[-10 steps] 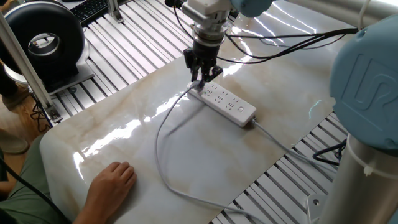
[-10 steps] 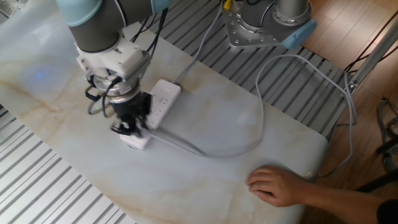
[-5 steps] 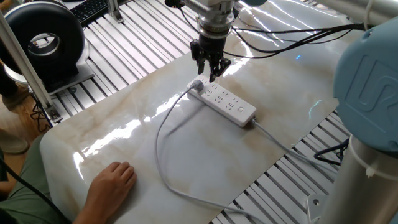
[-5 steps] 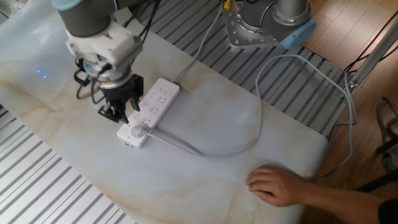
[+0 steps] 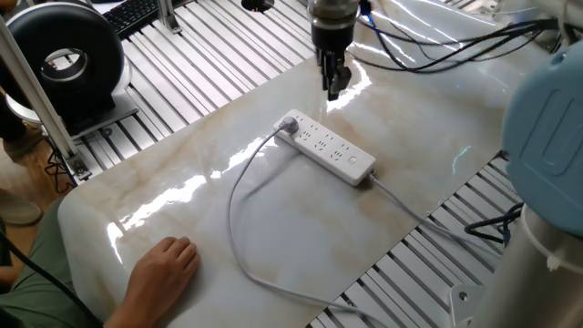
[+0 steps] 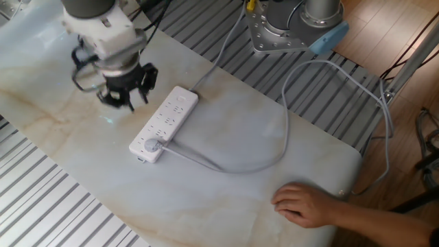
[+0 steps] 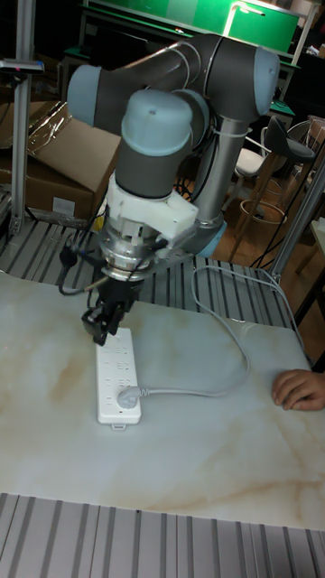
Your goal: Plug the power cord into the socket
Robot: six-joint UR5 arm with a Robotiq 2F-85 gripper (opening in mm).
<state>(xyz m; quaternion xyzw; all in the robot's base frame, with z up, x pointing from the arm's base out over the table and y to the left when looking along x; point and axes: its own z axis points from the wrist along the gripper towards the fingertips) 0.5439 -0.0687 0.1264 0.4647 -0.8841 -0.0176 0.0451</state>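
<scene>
The white socket strip (image 5: 339, 157) lies on the marble table (image 5: 182, 173). The power cord's grey plug (image 5: 290, 125) sits in the strip's end outlet, and its thin cable (image 5: 231, 211) loops toward the table's edge. My gripper (image 5: 333, 87) hangs open and empty above the table, up and away from the plug, touching nothing. From the other side, the gripper (image 6: 124, 100) is beside the strip (image 6: 169, 118), and the plug (image 6: 150, 145) is at the opposite end. The tall view shows the gripper (image 7: 101, 330) above the strip's (image 7: 117, 359) far end, with the plug (image 7: 125, 396) seated near its near end.
A person's hand (image 5: 164, 264) rests on the table near its edge, close to the cord's loop. The strip's white lead (image 5: 412, 211) runs off the table side. A black round device (image 5: 64, 55) stands off the table. Slatted metal framing surrounds the marble top.
The gripper let go of the plug, which stays in the strip's end outlet. It then rose and moved away from the plug. Hand and strip have not moved.
</scene>
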